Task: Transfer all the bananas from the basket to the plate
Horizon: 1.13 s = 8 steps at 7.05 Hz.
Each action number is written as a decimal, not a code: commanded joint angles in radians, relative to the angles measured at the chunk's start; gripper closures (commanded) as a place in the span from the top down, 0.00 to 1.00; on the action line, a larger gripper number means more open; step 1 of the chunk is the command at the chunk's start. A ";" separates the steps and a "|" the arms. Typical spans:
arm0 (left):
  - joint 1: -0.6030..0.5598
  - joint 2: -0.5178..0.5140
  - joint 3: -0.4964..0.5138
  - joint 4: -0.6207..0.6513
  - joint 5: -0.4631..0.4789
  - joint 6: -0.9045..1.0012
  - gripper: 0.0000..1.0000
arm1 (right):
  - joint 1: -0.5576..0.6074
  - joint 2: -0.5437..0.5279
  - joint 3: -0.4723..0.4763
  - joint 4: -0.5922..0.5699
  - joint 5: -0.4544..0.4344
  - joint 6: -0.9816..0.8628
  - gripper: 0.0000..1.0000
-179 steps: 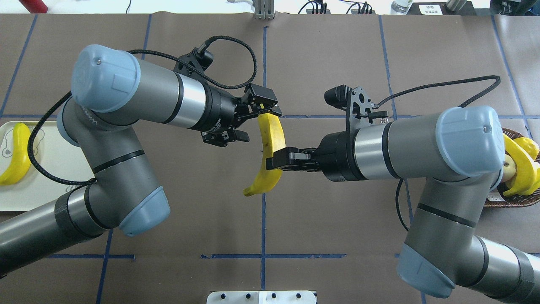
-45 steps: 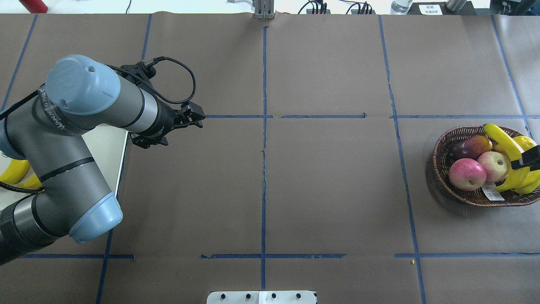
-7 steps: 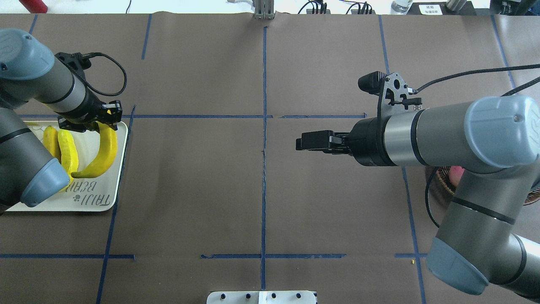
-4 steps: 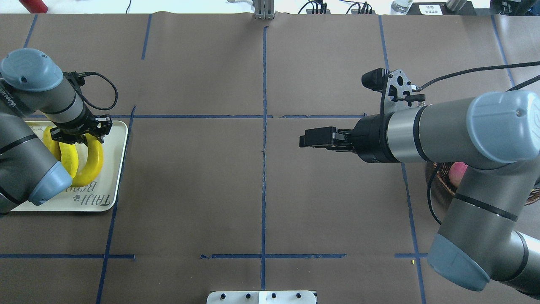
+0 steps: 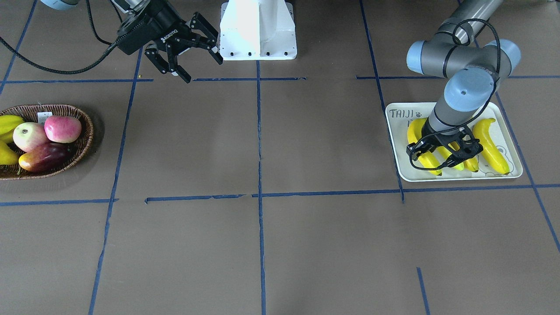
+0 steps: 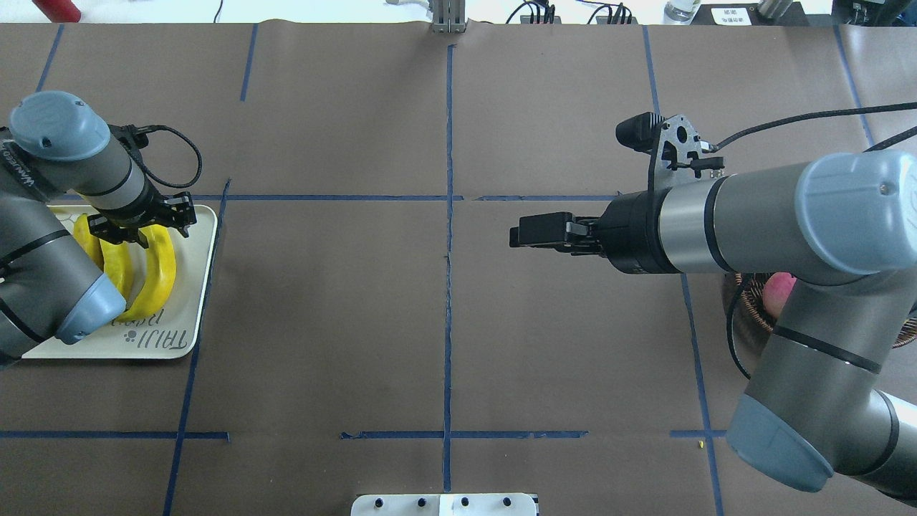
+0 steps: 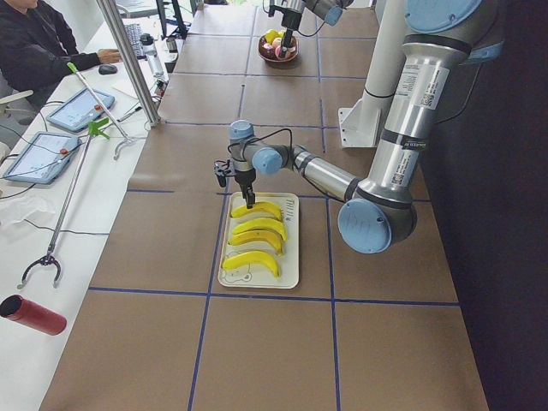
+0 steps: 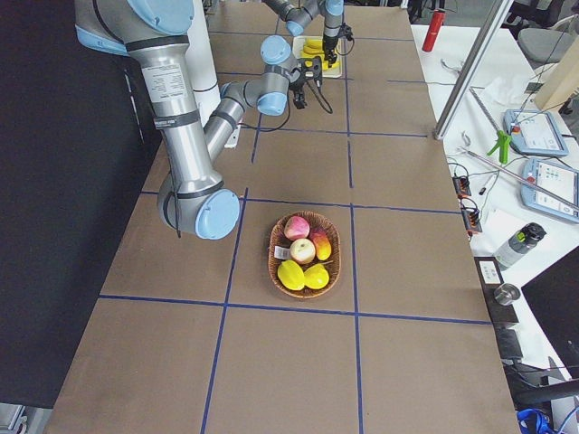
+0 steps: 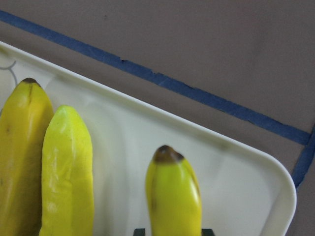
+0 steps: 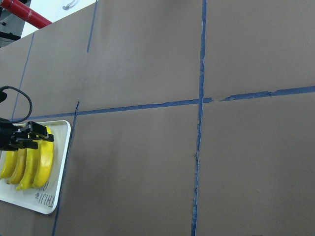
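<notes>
Several yellow bananas lie side by side on the white "TAIJI BEAR" plate [image 5: 463, 177], which also shows in the overhead view [image 6: 188, 287]. My left gripper [image 6: 143, 226] stands over the plate, opening around the far end of the banana [image 6: 161, 269] nearest the table's middle. That banana [image 9: 172, 196] rests on the plate, a dark fingertip at each side of it. My right gripper [image 5: 203, 70] is open and empty above the bare table near the centre line. The wicker basket [image 5: 83, 131] sits far from both grippers.
The basket holds two apples [image 5: 62, 128], a dark mango [image 5: 43, 157] and two plump yellow fruits [image 8: 303, 276]. My right arm hides most of the basket [image 6: 745, 315] in the overhead view. The white robot base [image 5: 258, 30] stands at the table's edge.
My left gripper has moved left and lowered its banana onto the plate beside the others. My right gripper has drifted slightly to the right and opened fully.
</notes>
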 commanded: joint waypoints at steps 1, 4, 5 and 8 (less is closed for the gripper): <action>-0.044 0.001 -0.081 -0.006 0.000 0.033 0.99 | 0.032 -0.038 -0.001 -0.004 0.022 -0.008 1.00; -0.187 -0.001 -0.317 0.357 -0.007 0.397 0.99 | 0.291 -0.178 0.020 -0.208 0.240 -0.339 1.00; -0.255 0.007 -0.338 0.394 -0.014 0.523 0.99 | 0.346 -0.249 0.005 -0.210 0.272 -0.500 1.00; -0.507 0.130 -0.300 0.396 -0.246 0.776 0.99 | 0.749 -0.368 -0.241 -0.205 0.610 -1.072 1.00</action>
